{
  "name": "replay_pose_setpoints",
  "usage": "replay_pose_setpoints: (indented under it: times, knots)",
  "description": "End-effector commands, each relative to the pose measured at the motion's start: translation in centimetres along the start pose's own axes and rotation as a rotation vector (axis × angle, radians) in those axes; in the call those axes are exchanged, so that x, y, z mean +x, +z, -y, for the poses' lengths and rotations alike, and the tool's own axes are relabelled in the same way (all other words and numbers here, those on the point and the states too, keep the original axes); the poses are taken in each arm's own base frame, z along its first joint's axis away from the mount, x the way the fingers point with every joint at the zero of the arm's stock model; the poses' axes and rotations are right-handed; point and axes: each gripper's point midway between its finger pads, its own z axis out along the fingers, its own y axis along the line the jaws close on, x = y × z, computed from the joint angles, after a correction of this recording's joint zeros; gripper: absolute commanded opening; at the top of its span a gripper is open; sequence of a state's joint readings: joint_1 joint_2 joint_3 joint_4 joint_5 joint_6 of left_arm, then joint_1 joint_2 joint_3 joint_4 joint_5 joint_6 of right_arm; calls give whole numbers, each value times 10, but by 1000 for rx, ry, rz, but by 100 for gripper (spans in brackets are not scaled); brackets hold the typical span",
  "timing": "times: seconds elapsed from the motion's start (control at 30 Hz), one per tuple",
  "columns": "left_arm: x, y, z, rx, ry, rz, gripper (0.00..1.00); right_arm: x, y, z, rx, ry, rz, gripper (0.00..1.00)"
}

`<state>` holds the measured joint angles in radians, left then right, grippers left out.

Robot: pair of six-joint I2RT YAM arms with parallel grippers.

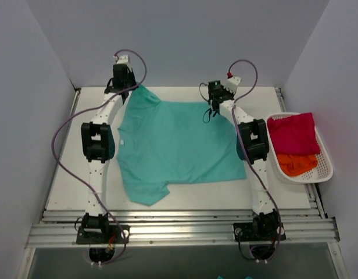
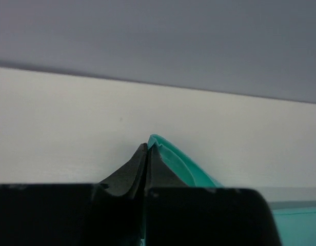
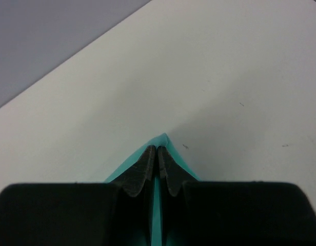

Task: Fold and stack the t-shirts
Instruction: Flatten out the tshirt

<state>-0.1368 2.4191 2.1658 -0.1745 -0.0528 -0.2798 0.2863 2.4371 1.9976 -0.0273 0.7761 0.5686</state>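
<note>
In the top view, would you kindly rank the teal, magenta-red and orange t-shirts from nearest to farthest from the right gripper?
1. Teal cloth t-shirt: spread mid-table, its far edge pinched in the right gripper.
2. Magenta-red cloth t-shirt: far end of the white slotted plastic basket, at right.
3. Orange cloth t-shirt: basket's near end.

plain pale grey walls (image 1: 179, 35) close in the white counter (image 1: 190, 195) at the back and both sides; ribbed aluminium rails (image 1: 179, 231) run along its near edge; light is soft and even
</note>
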Motion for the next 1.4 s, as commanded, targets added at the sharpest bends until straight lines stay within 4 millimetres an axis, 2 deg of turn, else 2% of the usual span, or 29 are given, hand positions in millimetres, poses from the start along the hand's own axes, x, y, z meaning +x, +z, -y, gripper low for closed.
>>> replay_pose_setpoints:
  times: [0.0,0.07,0.1,0.13,0.17,0.23,0.3,0.37,0.4,0.43,0.47,0.5,0.6,0.67,0.73,0.77,0.8,0.87,0.9,0.93,1.0,1.03,1.13,1.17,1.2,1.23,1.27,1.3,1.37]
  knots:
    - [-46,14,3,38,12,77,2,-56,2,-10,-21,124,79,0]
    - [-57,24,7,61,11,111,4,-69,14,-14,-51,173,97,7]
    - [-59,25,8,65,8,123,45,-74,17,-19,-86,182,95,63]
    - [-61,27,8,67,-2,134,79,-79,21,-19,-101,184,100,99]
    - [-77,23,12,79,-21,179,94,-85,20,-20,-116,187,108,100]
    - [-76,21,7,73,-46,176,94,-98,18,-15,-102,194,132,100]
    - [-136,-23,8,43,-68,314,94,-140,-8,-3,-108,236,191,100]
    - [-129,-26,-3,-13,-70,305,94,-141,-12,3,-107,238,202,100]
    - [-167,-60,1,-16,-76,392,94,-167,-31,11,-115,264,237,100]
    - [-175,-72,-3,-43,-83,412,94,-171,-41,12,-124,268,246,100]
    - [-167,-79,-15,-101,-91,402,94,-168,-46,19,-118,260,244,100]
    - [-194,-112,-11,-101,-106,457,94,-188,-64,28,-126,292,268,100]
    - [-193,-159,-15,-133,-142,461,94,-191,-95,46,-133,309,270,100]
    - [-180,-181,-21,-161,-172,447,94,-185,-117,58,-95,342,281,100]
    - [-147,-209,-28,-184,-216,395,94,-168,-139,77,-87,303,280,100]
    - [-133,-217,-30,-187,-227,373,94,-171,-163,82,-109,319,292,100]
    - [-102,-234,-31,-194,-247,333,94,-142,-164,92,-87,272,265,100]
    - [-68,-250,-31,-200,-251,291,94,-124,-186,98,-139,326,213,100]
    - [-64,-273,-27,-187,-278,309,94,-112,-192,99,-172,334,180,100]
    - [-19,-272,-27,-199,-252,229,94,-75,-191,108,-183,289,128,100]
    - [3,-298,-22,-198,-256,215,94,-55,-217,113,-252,334,92,100]
    - [36,-302,-21,-215,-227,163,94,-22,-217,129,-229,285,57,100]
    - [74,-330,-26,-220,-264,103,94,9,-253,146,-264,303,39,100]
    - [105,-334,-28,-213,-260,45,94,30,-256,160,-255,272,27,100]
    - [111,-349,-28,-193,-302,47,94,29,-267,166,-268,341,30,100]
    - [122,-355,-27,-183,-314,31,94,47,-281,171,-295,288,8,100]
    - [147,-362,-29,-184,-296,-17,94,54,-287,182,-306,294,4,100]
    - [145,-373,-24,-156,-321,3,94,56,-292,187,-308,355,2,100]
    - [164,-389,-20,-152,-281,-23,95,66,-308,198,-344,327,-14,100]
